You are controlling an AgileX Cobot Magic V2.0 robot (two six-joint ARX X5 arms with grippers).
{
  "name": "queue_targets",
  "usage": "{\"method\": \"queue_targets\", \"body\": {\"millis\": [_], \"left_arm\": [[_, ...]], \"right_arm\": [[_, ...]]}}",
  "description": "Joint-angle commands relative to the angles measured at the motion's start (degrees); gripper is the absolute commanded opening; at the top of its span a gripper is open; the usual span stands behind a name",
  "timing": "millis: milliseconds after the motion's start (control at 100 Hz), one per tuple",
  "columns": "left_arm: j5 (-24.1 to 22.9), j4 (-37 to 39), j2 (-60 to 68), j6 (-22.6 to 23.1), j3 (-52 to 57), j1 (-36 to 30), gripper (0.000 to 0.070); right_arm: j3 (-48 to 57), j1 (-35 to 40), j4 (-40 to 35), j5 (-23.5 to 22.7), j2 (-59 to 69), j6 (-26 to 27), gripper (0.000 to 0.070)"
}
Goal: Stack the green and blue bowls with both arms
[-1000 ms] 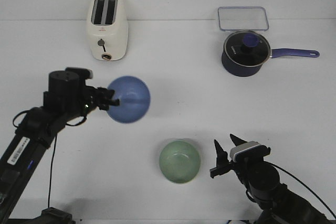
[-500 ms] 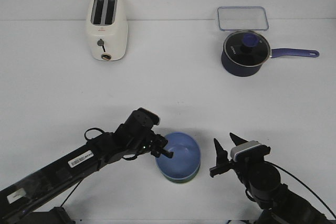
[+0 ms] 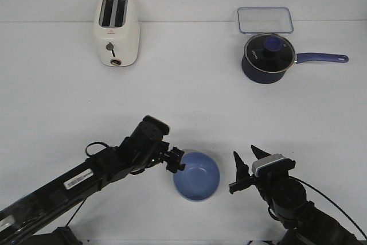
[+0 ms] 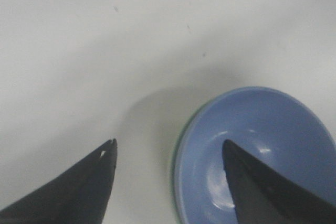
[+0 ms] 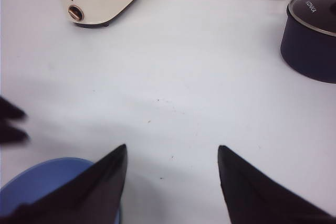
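The periwinkle blue bowl [image 3: 196,176] sits nested in the green bowl on the table, front centre. Of the green bowl only a thin rim [image 4: 178,142] shows in the left wrist view; it is hidden in the front view. My left gripper [image 3: 176,160] is open and empty at the blue bowl's left rim; in its wrist view [image 4: 168,148] one finger hangs over the bowl's inside [image 4: 257,150] and the other over the table. My right gripper [image 3: 248,163] is open and empty just right of the bowls; its wrist view [image 5: 172,153] shows the blue bowl [image 5: 47,182] beside it.
A cream toaster [image 3: 117,30] stands at the back left. A dark blue lidded saucepan [image 3: 268,57] with a long handle and a clear lidded box [image 3: 265,20] stand at the back right. My left arm [image 3: 86,179] lies low across the front left.
Earlier my left gripper held the blue bowl up at the left and the green bowl lay bare. It brought the blue bowl onto the green one and has opened and drawn back slightly.
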Motion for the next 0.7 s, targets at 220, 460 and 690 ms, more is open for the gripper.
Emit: {"method": "queue_targets", "body": {"millis": [220, 460, 690], "left_arm": [[-10.9, -2.1, -22.4, 3.6, -7.5, 5.3, 0.0380], [-13.6, 0.1, -37.7, -1.4, -23.7, 8.3, 0.0039], [-13.7, 0.7, -41.4, -0.9, -24.6, 8.3, 0.0016]], "right_arm": [[0.1, 0.7, 0.5, -0.6, -0.1, -1.2, 0.0358], [0.1, 0.7, 0.4, -1.8, 0.5, -1.4, 0.0000], [0.1, 0.7, 0.3, -1.8, 0.9, -1.3, 0.0015]]}}
